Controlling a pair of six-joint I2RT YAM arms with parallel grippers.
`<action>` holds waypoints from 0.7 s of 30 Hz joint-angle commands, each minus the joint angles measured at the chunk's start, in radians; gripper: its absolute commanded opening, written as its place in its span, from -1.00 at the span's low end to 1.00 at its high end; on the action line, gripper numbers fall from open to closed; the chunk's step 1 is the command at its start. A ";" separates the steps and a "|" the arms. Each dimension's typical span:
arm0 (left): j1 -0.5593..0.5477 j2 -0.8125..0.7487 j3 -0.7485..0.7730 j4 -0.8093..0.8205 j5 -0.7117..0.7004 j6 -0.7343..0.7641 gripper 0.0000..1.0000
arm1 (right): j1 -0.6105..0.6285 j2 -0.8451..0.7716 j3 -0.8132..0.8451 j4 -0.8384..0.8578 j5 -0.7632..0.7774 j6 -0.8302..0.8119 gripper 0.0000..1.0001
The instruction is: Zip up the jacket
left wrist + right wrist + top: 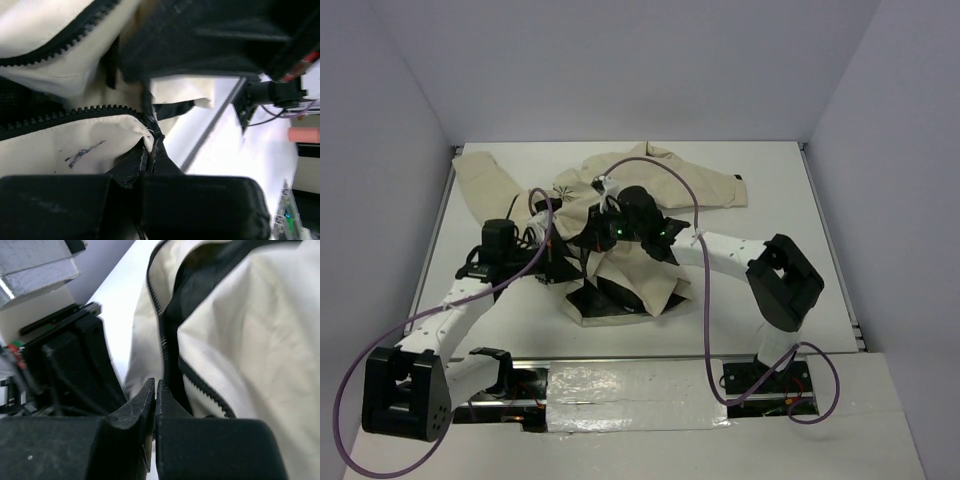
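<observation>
Fingers of the left gripper (151, 150), filling the bottom of the left wrist view, are pressed together on a corner of the jacket (700, 185), where one row of zipper teeth (60, 116) ends. Right gripper (156, 390) likewise has its tips together, against the dark zipper edge; whether fabric is pinched between them cannot be told. Jacket lies crumpled at centre of the bench (820, 200) in the top view, sleeves toward the upper frame, black lining (200, 285) exposed. Both tooth rows stand apart and unjoined. Judged from this, zipping proper is not yet begun: mating the ends and closing the whole length are left.
</observation>
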 commanded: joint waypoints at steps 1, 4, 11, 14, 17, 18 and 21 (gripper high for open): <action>0.001 -0.003 0.104 -0.166 0.107 0.024 -1.00 | -0.001 0.003 0.107 0.073 0.123 -0.148 -1.00; 0.003 0.004 0.190 -0.365 0.116 0.134 -1.00 | -0.020 0.046 0.220 0.032 0.140 -0.210 -1.00; 0.016 0.007 0.329 -0.754 0.073 0.384 -1.00 | -0.050 0.121 0.314 0.026 0.140 -0.262 -1.00; 0.033 -0.003 0.376 -0.881 0.040 0.496 -1.00 | -0.069 0.166 0.385 0.004 0.170 -0.276 -1.00; 0.049 -0.024 0.431 -0.932 0.070 0.521 -1.00 | -0.121 0.189 0.435 0.003 0.228 -0.244 -1.00; 0.049 -0.033 0.450 -0.935 0.058 0.502 -1.00 | -0.133 0.187 0.454 0.004 0.245 -0.225 -1.00; 0.047 -0.039 0.525 -0.966 0.031 0.495 -1.00 | -0.177 0.186 0.510 -0.002 0.298 -0.224 -1.00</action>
